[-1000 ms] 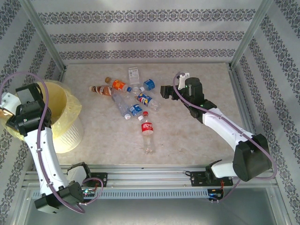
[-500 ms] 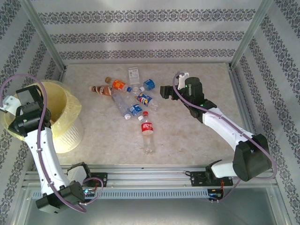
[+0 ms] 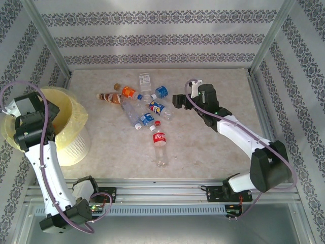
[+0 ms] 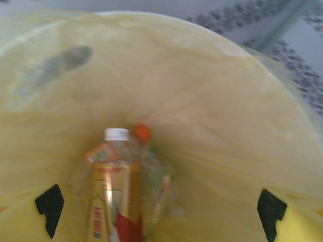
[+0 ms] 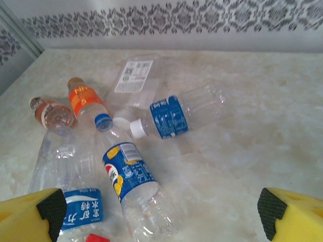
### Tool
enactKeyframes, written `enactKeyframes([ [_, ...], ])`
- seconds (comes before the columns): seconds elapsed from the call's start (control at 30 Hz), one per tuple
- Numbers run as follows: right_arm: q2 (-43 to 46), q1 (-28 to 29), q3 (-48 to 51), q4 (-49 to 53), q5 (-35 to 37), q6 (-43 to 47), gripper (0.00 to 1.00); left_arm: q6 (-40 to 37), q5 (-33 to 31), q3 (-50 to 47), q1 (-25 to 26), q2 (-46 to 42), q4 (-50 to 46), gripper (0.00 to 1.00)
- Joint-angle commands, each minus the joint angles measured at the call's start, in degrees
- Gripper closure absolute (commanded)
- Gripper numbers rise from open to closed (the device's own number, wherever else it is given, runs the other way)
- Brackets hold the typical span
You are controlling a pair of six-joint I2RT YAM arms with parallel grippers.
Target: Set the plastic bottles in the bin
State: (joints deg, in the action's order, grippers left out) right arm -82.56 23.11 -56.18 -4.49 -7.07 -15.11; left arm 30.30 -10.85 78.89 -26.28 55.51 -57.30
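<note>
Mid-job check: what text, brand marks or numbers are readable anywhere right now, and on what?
"力水特", partly cut off: light-blue label bottle.
Round red-and-blue logo, no legible words: blue-capped bottle.
Too blurred or small to read: white label bottle, orange label bottle, white-capped blue bottle, red label bottle, gold label bottle in the bin.
</note>
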Motion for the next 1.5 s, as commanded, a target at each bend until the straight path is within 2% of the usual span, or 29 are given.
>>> enactKeyframes([
  [0.0, -3.04, 0.55, -2.19, 0.73, -5.17, -0.04, 0.02, 0.28, 7.25, 2.22, 3.45, -0.73, 4.16, 0.00],
  [0.1, -6.51, 0.70, -3.75, 2.91, -7.60, 1.98, 0.03, 0.55, 9.12, 2.95, 8.72, 0.03, 6.82, 0.00],
  [0.27, -12.93, 1.23, -8.15, 9.37, -8.50, 6.48, 0.04, -0.15, 10.02, 4.34, 20.53, 3.56, 12.25, 0.00],
  [0.47, -17.69, 1.67, -11.12, 11.51, -9.45, 7.64, 0.04, -1.32, 13.75, 5.79, 31.10, 9.58, 17.90, 0.00],
  [0.63, -20.80, 2.28, -13.48, 13.48, -8.86, 8.76, 0.04, -0.77, 12.85, 8.19, 38.21, 15.70, 18.54, 0.00],
  [0.77, -20.91, 2.89, -13.78, 13.22, -6.86, 7.83, 0.02, 4.07, 10.93, 7.46, 42.64, 20.69, 19.74, 0.00],
  [0.9, -18.82, 3.34, -12.11, 10.79, -4.00, 6.70, 0.02, 9.33, 8.93, 5.57, 45.12, 26.12, 20.54, 0.00],
  [1.07, -14.98, 3.34, -9.73, 9.12, -1.86, 5.75, 0.02, 13.27, 7.73, 2.90, 45.51, 33.36, 21.95, 0.00],
  [1.3, -7.78, 3.33, -5.09, 8.39, 0.65, 6.63, 0.02, 15.37, -0.82, -0.25, 44.81, 39.04, 23.30, 0.00],
  [1.47, -1.89, 3.25, -0.67, 5.89, 1.26, 7.40, 0.02, 15.41, 2.58, -1.32, 42.85, 43.01, 25.44, 0.00],
])
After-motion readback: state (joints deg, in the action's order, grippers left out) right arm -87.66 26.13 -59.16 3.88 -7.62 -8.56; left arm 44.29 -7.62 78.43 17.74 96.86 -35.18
